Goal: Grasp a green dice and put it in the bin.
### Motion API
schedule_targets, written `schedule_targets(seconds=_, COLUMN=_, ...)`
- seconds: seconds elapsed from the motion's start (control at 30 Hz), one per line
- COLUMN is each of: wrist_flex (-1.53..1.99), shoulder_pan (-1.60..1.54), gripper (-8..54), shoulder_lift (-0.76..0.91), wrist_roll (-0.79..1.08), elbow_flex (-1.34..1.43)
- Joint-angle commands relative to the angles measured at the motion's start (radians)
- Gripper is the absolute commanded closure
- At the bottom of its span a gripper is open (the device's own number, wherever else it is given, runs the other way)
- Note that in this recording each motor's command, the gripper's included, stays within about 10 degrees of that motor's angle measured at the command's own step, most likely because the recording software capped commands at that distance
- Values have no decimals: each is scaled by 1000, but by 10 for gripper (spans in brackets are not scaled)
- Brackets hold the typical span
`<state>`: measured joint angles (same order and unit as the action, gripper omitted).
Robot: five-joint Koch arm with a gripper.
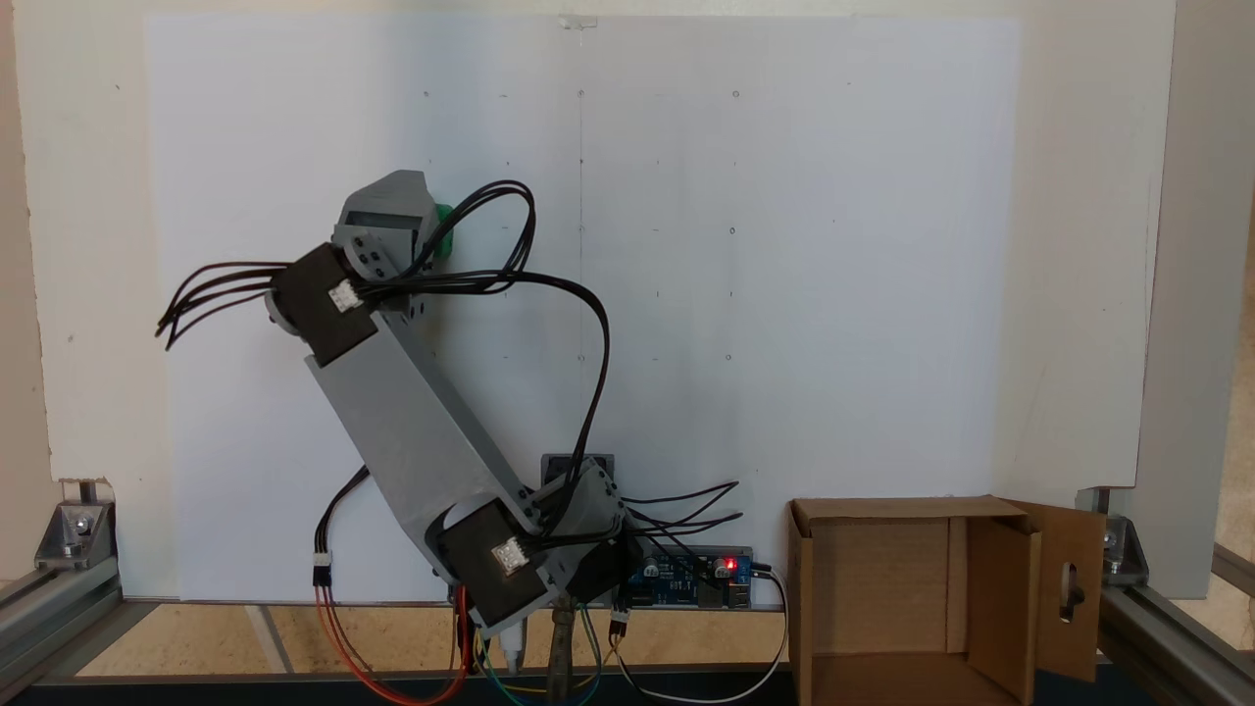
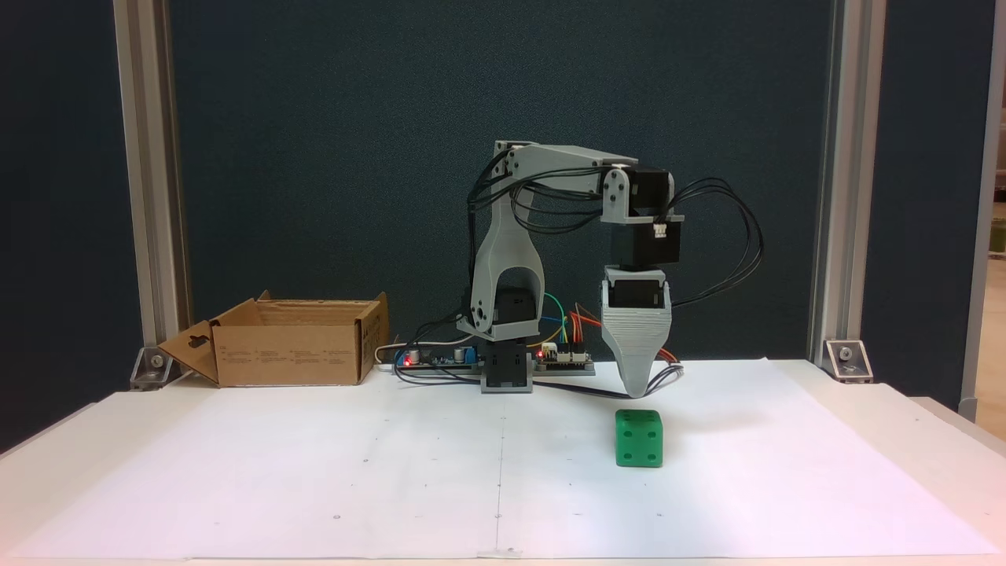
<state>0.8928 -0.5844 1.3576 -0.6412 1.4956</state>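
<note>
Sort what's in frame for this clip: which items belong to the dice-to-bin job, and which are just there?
Part of the job:
- green dice, on the white paper, under the gripper
- bin, open cardboard box by the arm's base

Just there:
- white paper sheet covering the table
- controller board with a red light
- loose wires at the base
- metal frame posts

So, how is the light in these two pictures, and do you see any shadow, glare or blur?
In the front fixed view, even light, dark backdrop; the green dice is sharp, and a soft shadow lies on the white paper near the gripper. In the top-down fixed view, the paper looks pale and slightly bluish without harsh glare; the bin is cut off at the bottom edge.
</note>
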Motion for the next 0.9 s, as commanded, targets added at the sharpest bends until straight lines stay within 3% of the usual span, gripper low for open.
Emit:
schedule_targets(seconds=0.0, wrist_flex=-12, shoulder_pan=6, gripper=18, shoulder_lift=8, wrist_roll=-69, elbow_flex=-23)
schedule_targets(seconds=0.87, wrist_flex=-187, shoulder_pan=8, gripper=24, shoulder_lift=-71, wrist_roll=-69, elbow_flex=109)
